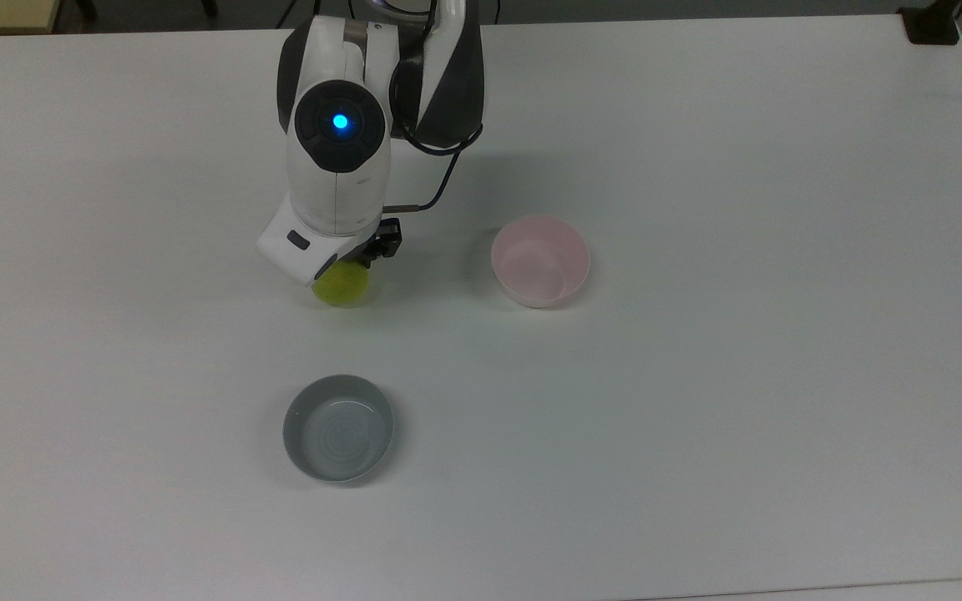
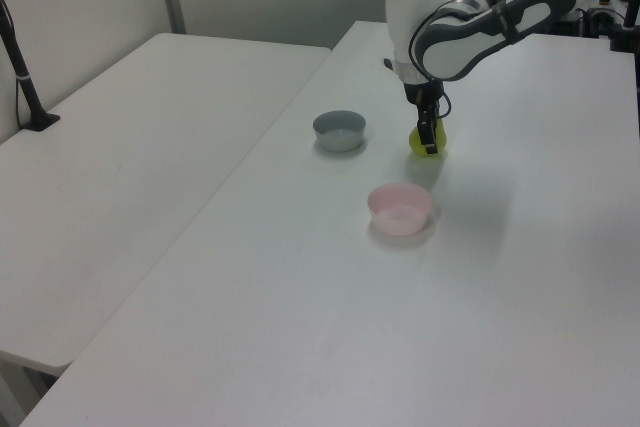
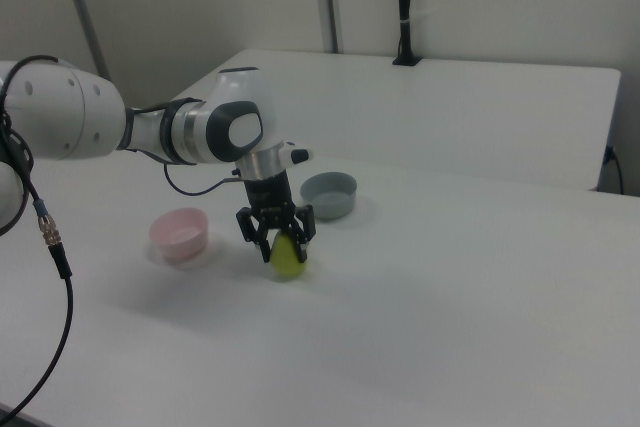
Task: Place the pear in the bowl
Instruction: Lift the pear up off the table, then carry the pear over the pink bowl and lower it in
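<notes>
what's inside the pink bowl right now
Nothing: the pink bowl shows a bare inside. The pear sits on the table apart from it, the gripper straddling its top.

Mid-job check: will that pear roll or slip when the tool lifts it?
The pear is rounded with smooth-looking skin, so it may well roll if nudged. The tool straddles its upper part, where it probably narrows, so slipping seems possible. It looks stiff, not floppy.

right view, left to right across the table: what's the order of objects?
pink bowl → pear, with the gripper straddling its top → grey bowl.
</notes>
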Controlling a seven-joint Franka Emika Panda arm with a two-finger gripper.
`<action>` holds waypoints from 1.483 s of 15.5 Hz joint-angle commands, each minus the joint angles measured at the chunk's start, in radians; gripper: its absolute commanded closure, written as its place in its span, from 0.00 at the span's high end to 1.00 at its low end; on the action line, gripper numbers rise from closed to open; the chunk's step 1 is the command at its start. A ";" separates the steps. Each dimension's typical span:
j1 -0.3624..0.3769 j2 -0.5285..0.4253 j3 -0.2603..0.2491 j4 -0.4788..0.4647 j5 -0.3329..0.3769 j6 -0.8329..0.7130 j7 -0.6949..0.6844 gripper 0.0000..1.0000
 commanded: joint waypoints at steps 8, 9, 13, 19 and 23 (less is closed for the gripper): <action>-0.053 -0.302 -0.026 -0.007 0.053 -0.146 -0.096 0.48; -0.053 -0.304 -0.028 -0.002 0.053 -0.167 -0.109 0.48; -0.030 -0.297 -0.029 0.025 0.055 -0.189 -0.104 0.48; 0.142 -0.262 -0.029 0.062 0.073 -0.216 -0.011 0.49; 0.263 -0.245 -0.029 0.079 0.082 -0.216 0.035 0.50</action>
